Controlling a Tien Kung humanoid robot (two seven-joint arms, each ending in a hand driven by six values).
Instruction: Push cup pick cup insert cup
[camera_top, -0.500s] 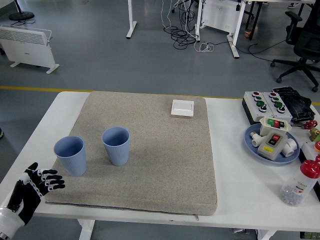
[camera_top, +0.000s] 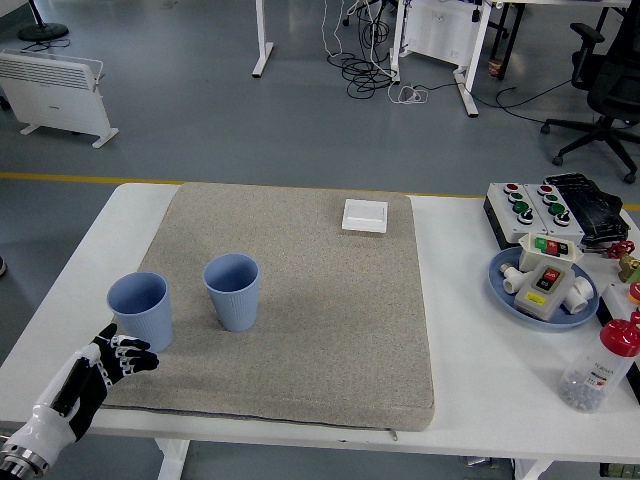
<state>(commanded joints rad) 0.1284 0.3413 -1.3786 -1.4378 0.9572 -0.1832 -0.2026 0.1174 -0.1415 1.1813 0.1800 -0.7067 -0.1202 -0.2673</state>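
I am holding my left hand (camera_top: 100, 370) low by the table's near left corner, fingers spread out and holding nothing. It is sitting just below the left blue cup (camera_top: 140, 309), not touching it. That cup is standing upright on the gray mat (camera_top: 330, 330), close beside the second blue cup (camera_top: 232, 290). I am not seeing my right hand.

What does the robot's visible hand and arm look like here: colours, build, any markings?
Only the left hand shows, at the lower left corner. It is black with five slim jointed fingers that carry white segments at the knuckles. The forearm behind it has a black back over a glossy white shell, ending in a silver ring at the picture's edge. No cables or print are visible.
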